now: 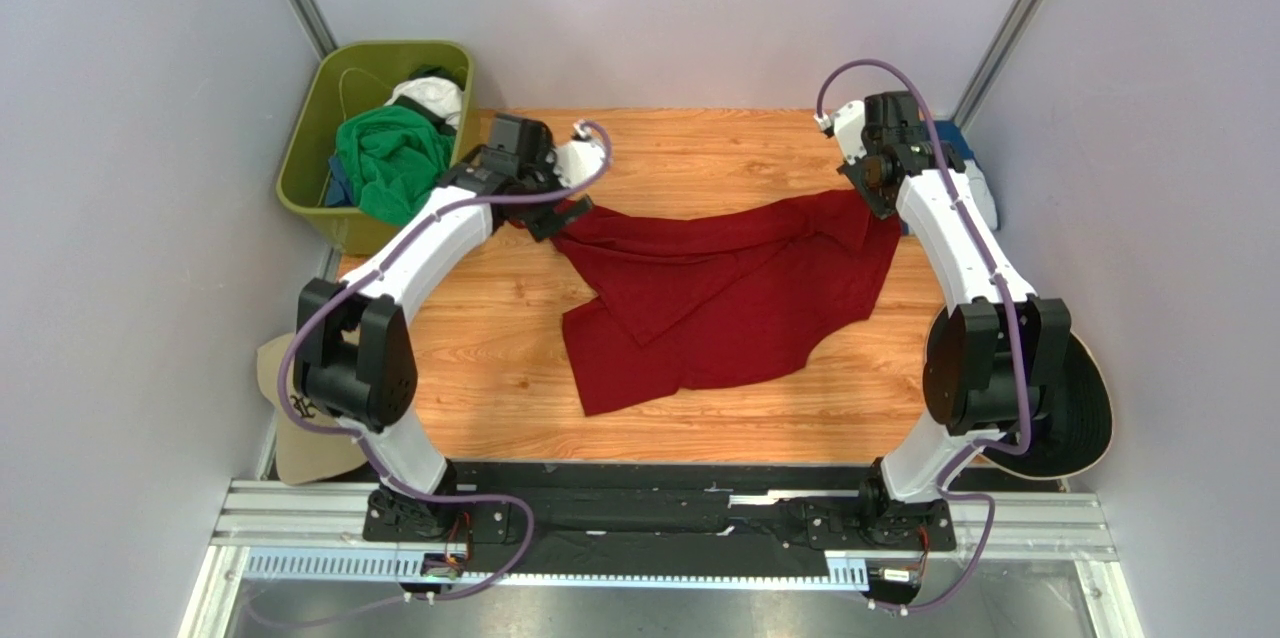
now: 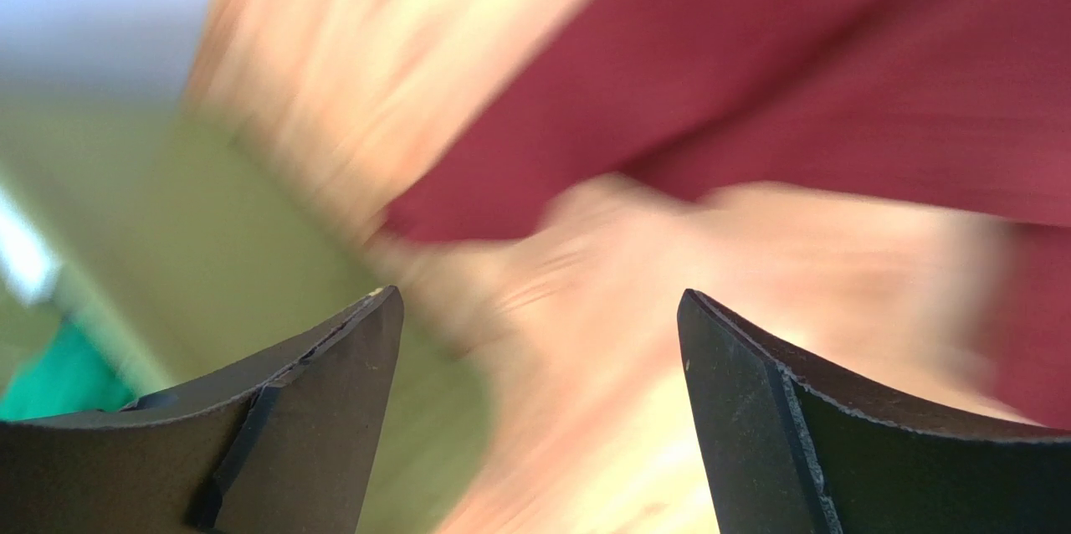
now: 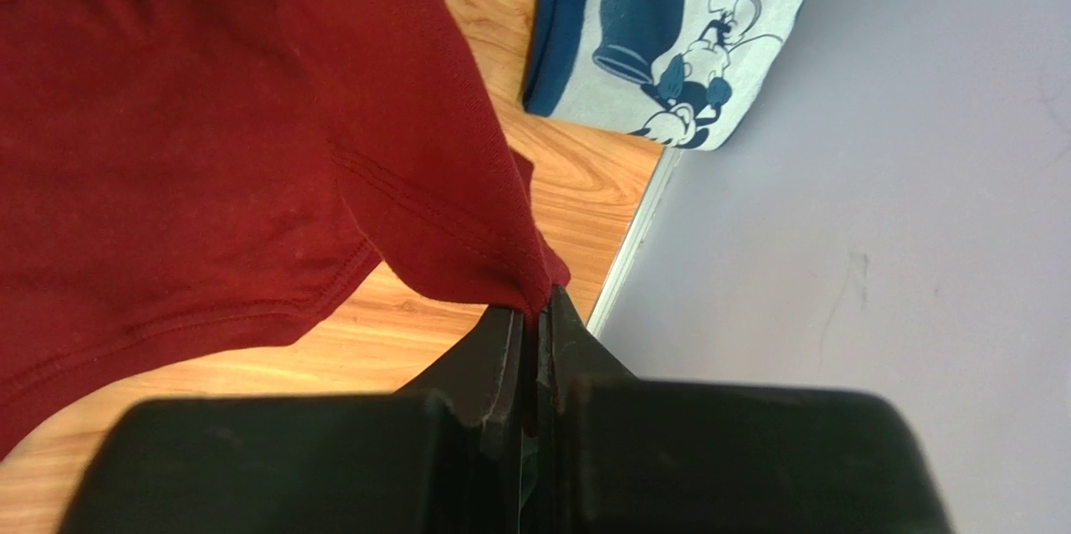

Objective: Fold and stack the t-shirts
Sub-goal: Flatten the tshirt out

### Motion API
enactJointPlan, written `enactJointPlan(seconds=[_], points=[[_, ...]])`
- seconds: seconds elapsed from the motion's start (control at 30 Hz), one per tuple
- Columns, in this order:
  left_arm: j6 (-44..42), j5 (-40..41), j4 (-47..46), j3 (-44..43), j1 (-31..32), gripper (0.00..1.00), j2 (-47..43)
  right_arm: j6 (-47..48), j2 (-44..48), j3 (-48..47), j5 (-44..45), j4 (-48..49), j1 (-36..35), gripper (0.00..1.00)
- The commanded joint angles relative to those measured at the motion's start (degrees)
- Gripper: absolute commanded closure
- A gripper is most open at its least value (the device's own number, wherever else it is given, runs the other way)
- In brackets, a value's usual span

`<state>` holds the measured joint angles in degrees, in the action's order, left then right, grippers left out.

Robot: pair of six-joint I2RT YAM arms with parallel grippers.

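The dark red t-shirt [image 1: 706, 293] lies crumpled across the middle of the wooden table [image 1: 496, 353]. My right gripper [image 1: 869, 188] is shut on its far right corner, and the cloth [image 3: 252, 120] is pinched between the fingers in the right wrist view. My left gripper [image 1: 549, 211] is open at the shirt's far left corner; in its blurred wrist view the red cloth [image 2: 817, 82] lies ahead of the spread fingers, with nothing between them. The navy-blue t-shirt with white cartoon print [image 3: 666, 19] lies folded at the table's far right edge. The green t-shirt [image 1: 391, 158] sits in the bin.
An olive-green bin [image 1: 308, 166] stands off the table's far left corner, holding the green shirt and a white cloth [image 1: 428, 98]. A tan cap [image 1: 286, 413] lies left of the left arm. A black hat [image 1: 1074, 413] lies by the right arm. Grey walls enclose the table.
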<state>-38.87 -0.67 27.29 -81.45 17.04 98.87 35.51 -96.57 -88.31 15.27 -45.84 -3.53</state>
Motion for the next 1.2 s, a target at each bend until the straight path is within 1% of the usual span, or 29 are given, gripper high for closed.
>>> enactJointPlan(seconds=[0.0,0.07,0.1,0.2,0.3,0.37,0.6,0.83,1.17], points=[[0.64,-11.8,10.23,2.43,10.44,0.11,-6.06,-2.37,3.76,1.65,-0.94,2.6,-0.34,1.0],[1.51,-12.6,12.96,3.22,13.18,0.11,-5.53,-2.46,4.02,2.79,-0.94,3.04,-0.51,1.0],[1.78,-13.39,13.57,3.58,15.55,0.11,-5.01,-2.55,4.11,3.23,-0.94,3.13,-0.6,1.0],[2.84,-13.75,14.54,4.63,19.51,0.12,-4.22,-2.72,4.9,4.55,-0.94,3.57,-1.04,1.0],[3.1,-13.4,14.81,4.99,21.71,0.15,-2.46,-2.99,5.87,5.69,-1.2,4.01,-1.22,1.0],[3.01,-13.66,15.16,4.37,22.07,0.18,-1.32,-3.25,6.66,6.57,-1.56,4.27,-1.13,1.0],[0.21,-19.54,20.61,-0.81,22.42,0.2,6.06,-3.43,9.29,8.16,-1.82,4.18,-1.22,1.0],[0.2,-19.46,21.23,-3.8,23.13,0.22,11.08,-3.07,11.67,9.91,-1.82,3.92,-1.3,1.0],[3.27,-16.65,19.38,-3.63,25.94,0.25,14.15,-3.07,11.67,11.41,-2.7,4.62,-1.3,1.0]])
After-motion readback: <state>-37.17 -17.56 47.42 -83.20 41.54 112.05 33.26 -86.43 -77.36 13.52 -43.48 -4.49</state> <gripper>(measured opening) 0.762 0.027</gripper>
